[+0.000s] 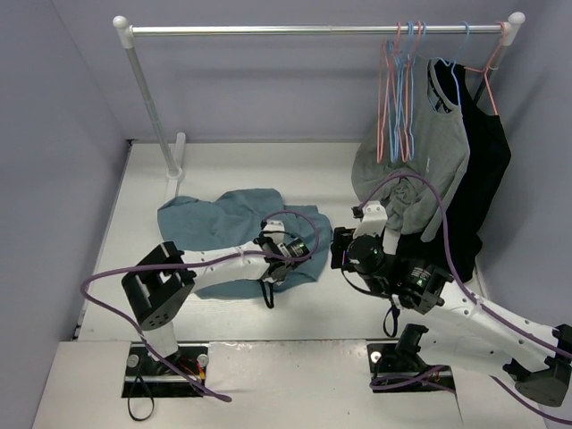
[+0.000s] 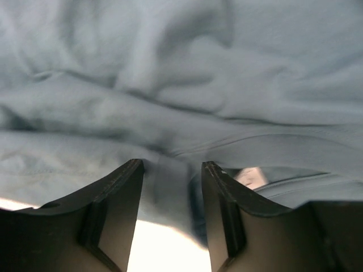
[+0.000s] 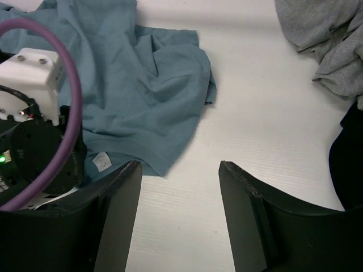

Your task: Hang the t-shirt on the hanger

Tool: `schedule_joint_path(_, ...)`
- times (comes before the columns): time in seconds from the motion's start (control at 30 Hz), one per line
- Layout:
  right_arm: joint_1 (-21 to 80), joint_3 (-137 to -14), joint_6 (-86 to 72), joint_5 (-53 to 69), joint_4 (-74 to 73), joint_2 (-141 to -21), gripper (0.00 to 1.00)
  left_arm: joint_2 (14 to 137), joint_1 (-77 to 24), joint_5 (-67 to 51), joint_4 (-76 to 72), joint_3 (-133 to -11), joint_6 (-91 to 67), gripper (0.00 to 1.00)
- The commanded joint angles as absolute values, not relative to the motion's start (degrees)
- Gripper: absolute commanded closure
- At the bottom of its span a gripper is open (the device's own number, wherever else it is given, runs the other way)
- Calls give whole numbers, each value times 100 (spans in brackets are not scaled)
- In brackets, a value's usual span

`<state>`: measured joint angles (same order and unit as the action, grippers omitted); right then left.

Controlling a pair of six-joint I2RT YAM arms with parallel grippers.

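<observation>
At the far left the clothes rail (image 1: pixel 268 29) rises from its white post and runs across the back of the white worktop (image 1: pixel 223 170). In front of it the t-shirt (image 1: pixel 223 223) lies crumpled flat on the worktop, a dusty teal heap left of centre, its small white neck tag (image 3: pixel 101 161) showing at the near edge. The left claw (image 2: pixel 170 164) is down at the shirt's right side with its fingers spread, their tips right at the rumpled cloth and bright worktop showing through the gap. Just to its right, the right claw (image 3: pixel 180 164) hangs over bare worktop beside the shirt's hem, spread too and gripping nothing. Further right, up on the rail, the hanger (image 1: pixel 384 89), thin salmon-pink wire, hangs bare in a bunch with light-blue wire hangers (image 1: pixel 409 80). Beside them a grey shirt (image 1: pixel 429 156) hangs from the rail, and at the far right a black garment (image 1: pixel 487 170).
</observation>
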<state>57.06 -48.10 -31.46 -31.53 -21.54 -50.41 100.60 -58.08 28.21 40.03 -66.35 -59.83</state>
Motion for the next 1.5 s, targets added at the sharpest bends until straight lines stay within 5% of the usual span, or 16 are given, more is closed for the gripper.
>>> schedule_joint_path(0.0, 5704, -4773, -3278, -3498, -2083, -4983, 42, 9511, -5845, 3173, 4421, -6487, -6407, 56)
schedule_joint_path(0.27, 5695, -4843, -3033, -3480, -1811, -5238, 42, 8623, -5854, 2980, 4561, -5539, -6732, 67)
schedule_joint_path(0.43, 5695, -4974, -2874, -3445, -1661, -5422, 42, 8001, -5906, 2953, 4798, -5221, -6890, 93)
schedule_joint_path(0.77, 5660, -6614, -1566, -3928, -1275, -6590, 44, 6891, -5845, 3419, 4975, -4983, -6584, 96)
schedule_joint_path(0.93, 4546, -8163, -1064, -3272, -1406, -7514, 43, 6812, -5687, 3463, 4966, -5159, -6259, 83)
schedule_joint_path(1.1, 3596, -9412, -634, -2269, -1398, -8112, 38, 6654, -5450, 3314, 4738, -4993, -6065, 49)
schedule_joint_path(1.47, 2410, -10054, -53, -1363, -861, -8297, 48, 6127, -4931, 2418, 4711, -5009, -5459, 42)
